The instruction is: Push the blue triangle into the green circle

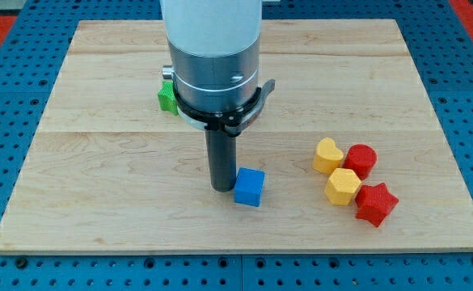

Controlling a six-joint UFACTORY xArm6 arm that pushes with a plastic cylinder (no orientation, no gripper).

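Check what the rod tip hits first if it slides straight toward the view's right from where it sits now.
My tip sits just left of the blue cube-like block, seemingly touching it, so it meets that first. Further right sit the yellow hexagonal block and red star block, though depth is uncertain.

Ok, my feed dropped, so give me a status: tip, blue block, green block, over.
My tip down, touching blue block on its view-left side. Green block toward view's top, mostly hidden behind arm; shape unclear. Nothing between them but the arm itself.

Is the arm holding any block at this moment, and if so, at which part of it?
Nothing is held. My tip stands right beside the blue block, at its left side in the view.
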